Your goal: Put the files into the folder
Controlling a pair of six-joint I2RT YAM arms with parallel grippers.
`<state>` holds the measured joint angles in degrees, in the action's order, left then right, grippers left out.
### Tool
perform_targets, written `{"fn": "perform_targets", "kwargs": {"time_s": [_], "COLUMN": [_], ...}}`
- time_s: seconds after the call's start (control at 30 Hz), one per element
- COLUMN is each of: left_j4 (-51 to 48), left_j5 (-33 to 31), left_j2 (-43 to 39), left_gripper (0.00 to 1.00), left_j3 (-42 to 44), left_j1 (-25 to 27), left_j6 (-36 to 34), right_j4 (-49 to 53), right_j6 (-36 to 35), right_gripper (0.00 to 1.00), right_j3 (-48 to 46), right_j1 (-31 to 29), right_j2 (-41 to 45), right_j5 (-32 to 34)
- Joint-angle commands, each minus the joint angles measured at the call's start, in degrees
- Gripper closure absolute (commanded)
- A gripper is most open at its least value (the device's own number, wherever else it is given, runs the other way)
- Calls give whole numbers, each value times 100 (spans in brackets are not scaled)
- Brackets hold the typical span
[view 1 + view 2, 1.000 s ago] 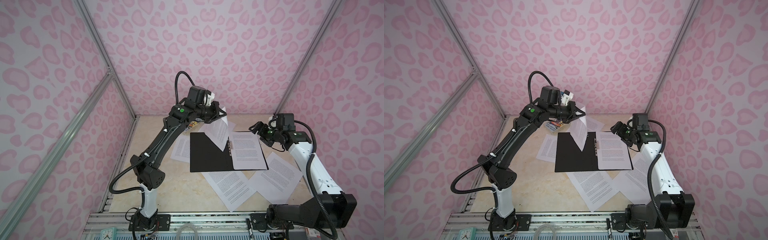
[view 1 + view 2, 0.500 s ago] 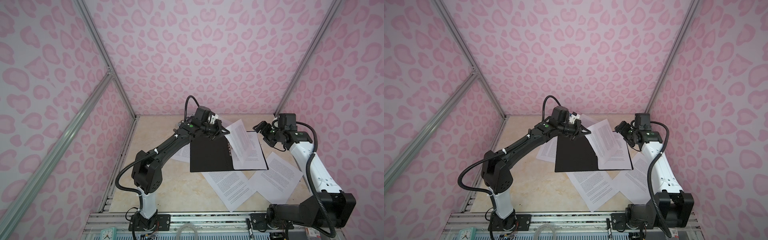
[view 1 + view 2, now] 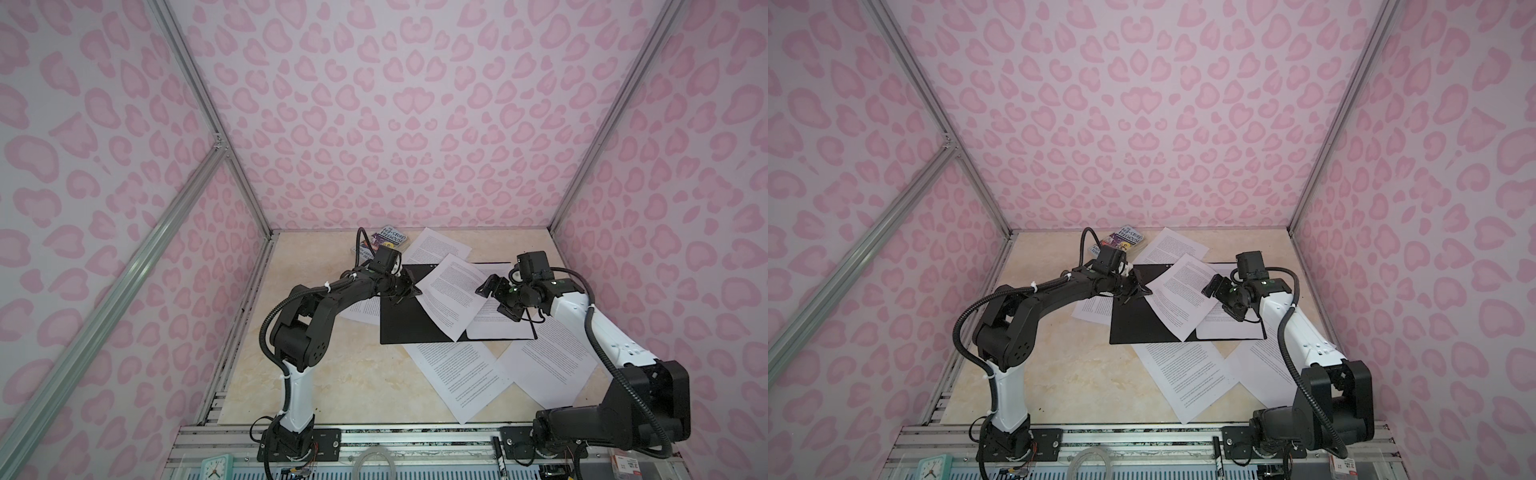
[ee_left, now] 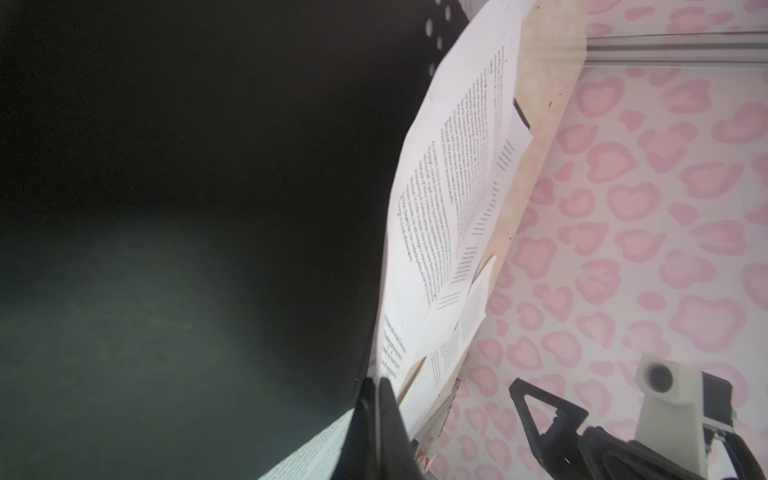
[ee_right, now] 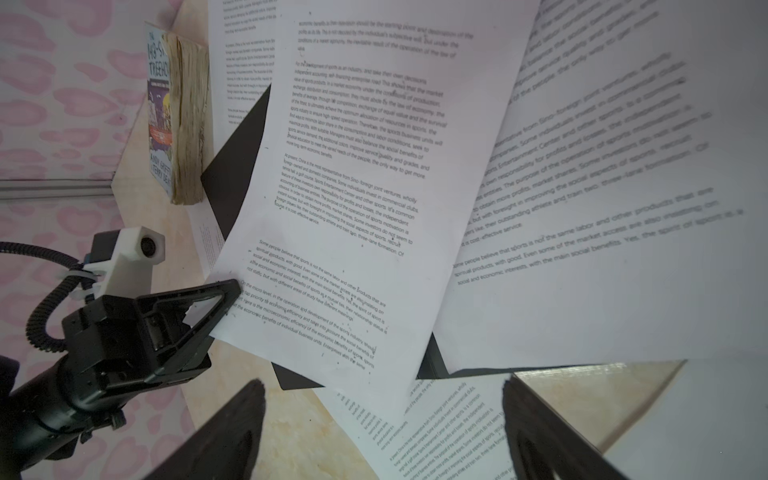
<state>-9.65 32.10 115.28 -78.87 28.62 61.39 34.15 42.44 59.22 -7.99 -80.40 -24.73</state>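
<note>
Since a second ago, left tool [image 3: 409, 292] has dropped and swung slightly left, laying its sheet [image 3: 453, 295] slantwise across the open folder [image 3: 405, 326]. Jaws are pinched together on the sheet's corner, over the folder's black left half. Sheet's far end overlaps a second sheet [image 3: 498, 328] lying in the right half. Right tool [image 3: 496, 300] has jaws wide apart, gripping nothing, at the sheet's right edge, probably hovering clear of it. Loose sheets [image 3: 461, 374] lie on the worktop [image 3: 332, 374] around the folder.

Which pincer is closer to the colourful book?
Left. The left pincer is just in front of the book; the right pincer hovers farther away, across the folder.
</note>
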Motion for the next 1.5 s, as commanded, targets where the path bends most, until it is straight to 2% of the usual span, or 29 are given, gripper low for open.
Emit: {"fn": "perform_targets", "kwargs": {"time_s": [0.0, 0.07, 0.37, 0.77, 1.1, 1.47], "left_j4": [266, 113, 89, 14, 40, 145], "left_j5": [-343, -497, -169, -46, 98, 209], "left_j2": [31, 42, 334, 341, 370, 455], "left_gripper": [97, 97, 97, 97, 97, 97], "left_j3": [143, 144, 214, 310, 298, 320], "left_j1": [-108, -184, -252, -261, -246, -217], "left_j6": [-105, -144, -265, -205, -144, 136], "right_j4": [-411, -635, -1347, -1957, -2444, -3226], "right_j6": [-109, -78, -156, -237, -294, 262], "right_gripper": [11, 11, 12, 18, 21, 31], "right_j3": [-180, -339, -432, -371, -329, -677], "right_j1": [-93, -123, -322, -394, -414, -413], "right_j2": [-161, -290, -894, -1651, -2025, -1824], "right_j5": [-229, -377, -705, -806, -976, -1235]}}
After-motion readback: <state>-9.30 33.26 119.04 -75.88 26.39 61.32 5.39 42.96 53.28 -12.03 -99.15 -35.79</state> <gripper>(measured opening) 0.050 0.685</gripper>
